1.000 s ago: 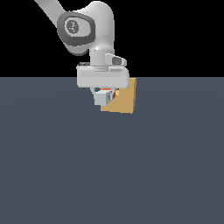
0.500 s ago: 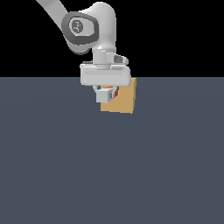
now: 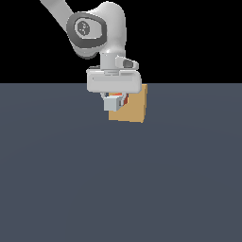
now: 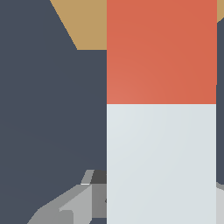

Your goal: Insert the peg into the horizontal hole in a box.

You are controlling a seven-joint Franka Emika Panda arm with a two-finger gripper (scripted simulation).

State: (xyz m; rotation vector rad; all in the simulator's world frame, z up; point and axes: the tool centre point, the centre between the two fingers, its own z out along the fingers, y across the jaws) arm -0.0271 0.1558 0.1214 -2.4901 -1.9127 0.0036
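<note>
Fingers of the white Panda gripper (image 3: 116,101) sit closed on the long square-sectioned peg (image 3: 114,102), pale grey-white with an orange-red end, which hangs just under the broad white hand. In the exterior view the peg shows end-on as a small pale square, with a sliver of its orange-red part at about 2 o'clock from that square, toward the tan cube-like box (image 3: 133,108). The box stands just behind the peg, at 3 o'clock from it, overlapped by the hand at its upper edge.

The wrist view shows the peg (image 4: 161,131) filling much of the picture, its orange-red end running on toward the tan box (image 4: 89,22), whose face shows only as a slanted patch past that end. The hole cannot be seen in either view.

From 4 o'clock round to 8 o'clock of the box, the flat dark grey-blue floor (image 3: 118,189) spreads bare to the picture's edges.
</note>
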